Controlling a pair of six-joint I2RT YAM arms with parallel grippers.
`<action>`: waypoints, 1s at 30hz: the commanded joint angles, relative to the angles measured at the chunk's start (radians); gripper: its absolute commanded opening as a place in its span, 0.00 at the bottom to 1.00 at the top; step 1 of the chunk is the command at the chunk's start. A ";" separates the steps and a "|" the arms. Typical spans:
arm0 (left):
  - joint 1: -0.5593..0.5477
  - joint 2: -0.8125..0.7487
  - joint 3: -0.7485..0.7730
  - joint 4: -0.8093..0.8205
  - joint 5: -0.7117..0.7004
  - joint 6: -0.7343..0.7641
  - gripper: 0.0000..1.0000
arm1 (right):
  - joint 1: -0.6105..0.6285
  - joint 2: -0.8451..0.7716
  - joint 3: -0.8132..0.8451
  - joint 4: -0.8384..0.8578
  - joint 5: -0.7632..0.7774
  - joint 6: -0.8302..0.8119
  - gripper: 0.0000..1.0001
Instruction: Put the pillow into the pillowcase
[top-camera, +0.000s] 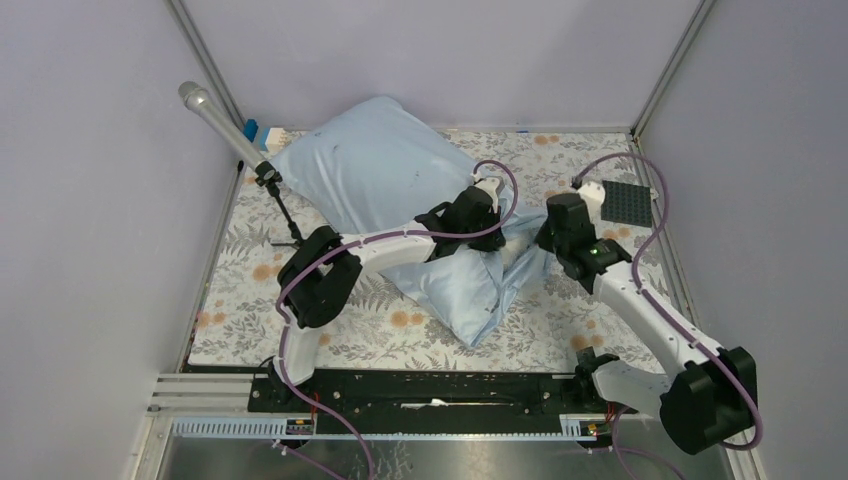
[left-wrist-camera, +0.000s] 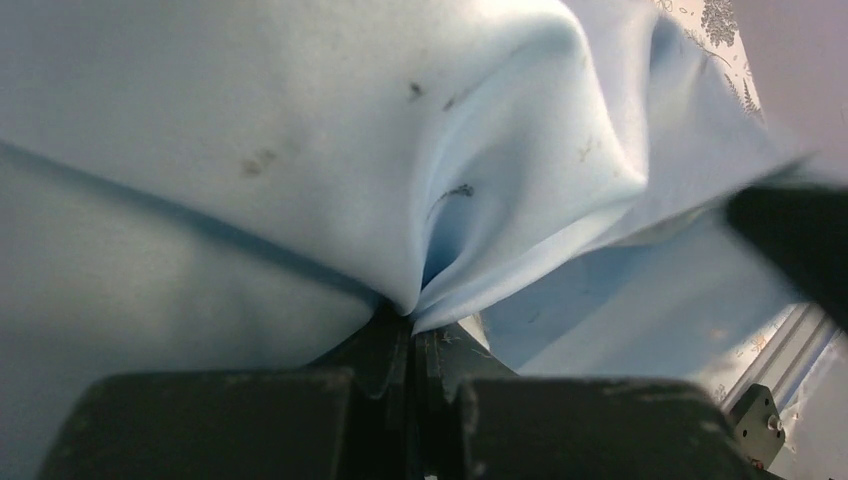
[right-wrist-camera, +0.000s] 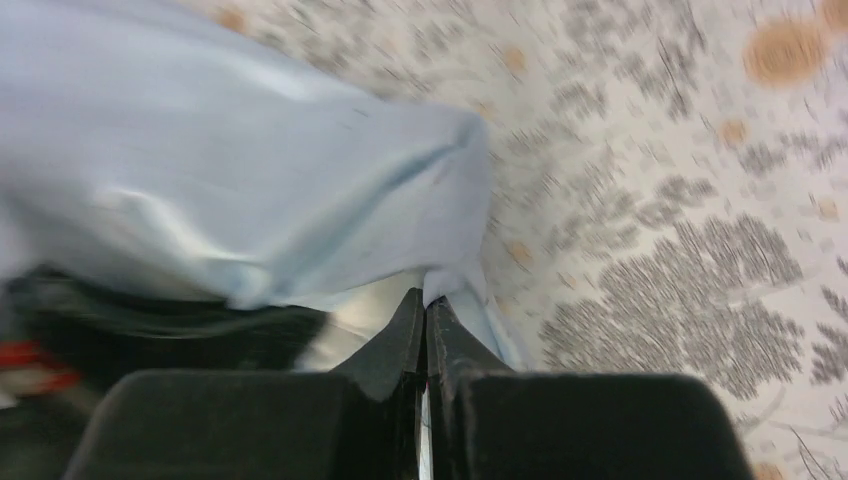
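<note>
The light-blue pillowcase (top-camera: 385, 180) lies puffed up across the middle of the floral cloth, and a cream sliver of the pillow (right-wrist-camera: 375, 310) shows under its edge in the right wrist view. My left gripper (top-camera: 490, 212) is shut on a pinched fold of the pillowcase (left-wrist-camera: 330, 150) near its right side. My right gripper (top-camera: 545, 240) is shut on the pillowcase's edge (right-wrist-camera: 300, 190) just right of the left gripper. The rest of the pillow is hidden inside the blue fabric.
A grey baseplate (top-camera: 628, 202) lies at the back right. A microphone on a stand (top-camera: 225, 125) leans over the back left corner. The floral cloth (top-camera: 250, 270) covers the table inside the frame's walls.
</note>
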 joint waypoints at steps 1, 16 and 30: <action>-0.006 -0.024 0.010 -0.062 0.025 0.024 0.00 | -0.003 -0.034 0.182 0.007 -0.039 -0.063 0.00; -0.020 -0.159 0.033 -0.156 -0.008 0.017 0.26 | -0.037 0.012 0.096 0.213 -0.285 0.029 0.00; -0.049 -0.334 0.059 -0.381 -0.090 0.088 0.23 | -0.040 -0.134 -0.043 0.247 -0.376 0.097 0.00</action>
